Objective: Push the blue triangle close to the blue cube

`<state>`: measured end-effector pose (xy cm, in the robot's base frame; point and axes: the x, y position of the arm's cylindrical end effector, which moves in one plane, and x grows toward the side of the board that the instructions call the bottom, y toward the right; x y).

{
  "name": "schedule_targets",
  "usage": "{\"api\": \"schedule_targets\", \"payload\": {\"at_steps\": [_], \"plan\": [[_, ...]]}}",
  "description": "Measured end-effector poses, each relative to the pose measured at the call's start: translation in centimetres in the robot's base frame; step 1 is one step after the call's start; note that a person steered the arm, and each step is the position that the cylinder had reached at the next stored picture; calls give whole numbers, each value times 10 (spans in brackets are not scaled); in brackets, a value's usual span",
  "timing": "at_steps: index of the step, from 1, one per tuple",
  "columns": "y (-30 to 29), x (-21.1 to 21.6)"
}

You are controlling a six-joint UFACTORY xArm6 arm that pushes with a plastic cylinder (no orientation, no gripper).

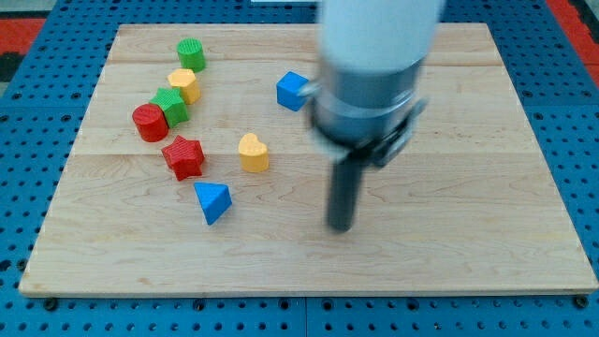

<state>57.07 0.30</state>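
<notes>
The blue triangle point(213, 201) lies on the wooden board point(468, 234), left of centre toward the view's bottom. The blue cube point(292, 91) sits near the view's top centre, just left of the arm's body. My tip point(341, 227) is on the board to the right of the blue triangle, well apart from it, and below the blue cube. It touches no block.
A yellow heart point(253, 153) lies between the triangle and the cube. A red star point(183, 156), red cylinder point(149, 123), green block point(172, 106), yellow block point(184, 85) and green cylinder point(191, 54) cluster at the view's left.
</notes>
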Motion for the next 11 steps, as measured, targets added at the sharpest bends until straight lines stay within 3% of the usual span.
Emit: {"api": "schedule_targets", "payload": {"at_steps": [1, 2, 3, 4, 5, 8, 10, 11], "plan": [[-129, 36], [-190, 1], [-160, -36], [-67, -39], [-24, -54], [-61, -74], [6, -138], [-44, -151]]}}
